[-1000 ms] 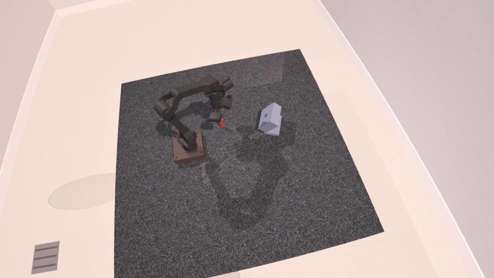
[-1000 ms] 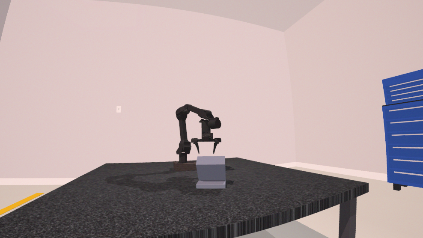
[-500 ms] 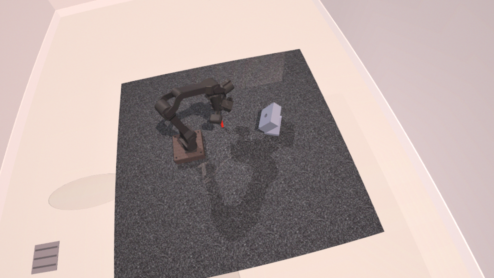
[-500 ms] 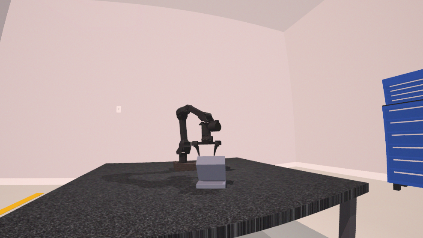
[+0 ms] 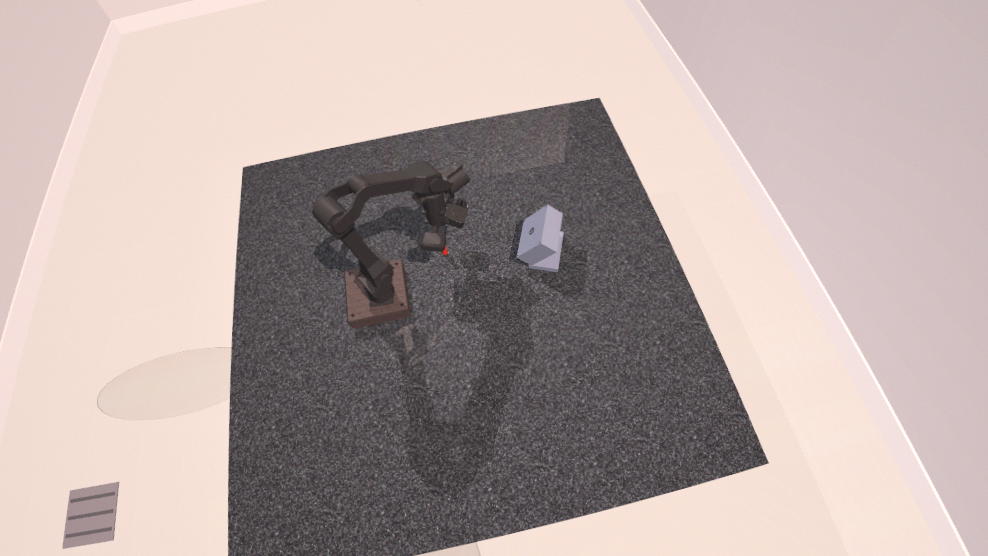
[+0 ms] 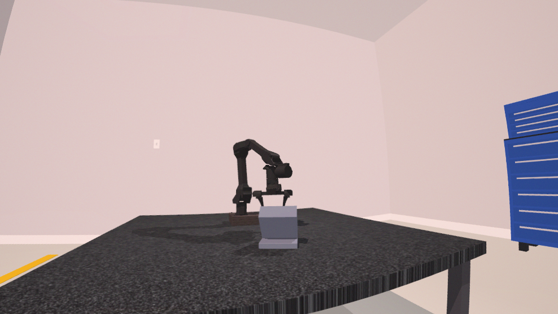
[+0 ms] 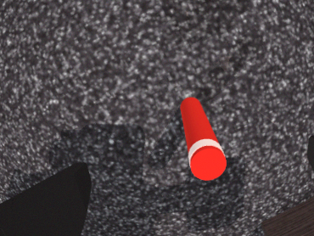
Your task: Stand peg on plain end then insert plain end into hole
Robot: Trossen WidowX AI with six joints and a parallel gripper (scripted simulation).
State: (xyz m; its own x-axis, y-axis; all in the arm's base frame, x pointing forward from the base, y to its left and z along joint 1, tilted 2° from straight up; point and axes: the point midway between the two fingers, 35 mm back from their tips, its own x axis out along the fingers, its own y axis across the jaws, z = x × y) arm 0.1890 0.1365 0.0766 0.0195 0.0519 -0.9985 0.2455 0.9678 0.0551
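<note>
The red peg (image 7: 202, 142) stands upright on the dark table on its plain end, with the white band at the top. In the top view only a small red bit of the peg (image 5: 445, 252) shows under the gripper. My gripper (image 5: 444, 229) points straight down above the peg, open and empty; its fingers (image 6: 273, 200) are spread wide, with the tips above the table. One dark finger (image 7: 42, 221) fills the lower left of the wrist view. The grey sloped panel (image 5: 540, 238) with its hole (image 5: 531, 231) stands to the right, apart from the peg. The panel (image 6: 277, 226) hides the peg in the exterior view.
A blue drawer cabinet (image 6: 532, 171) stands on the floor, off the table, at the far right.
</note>
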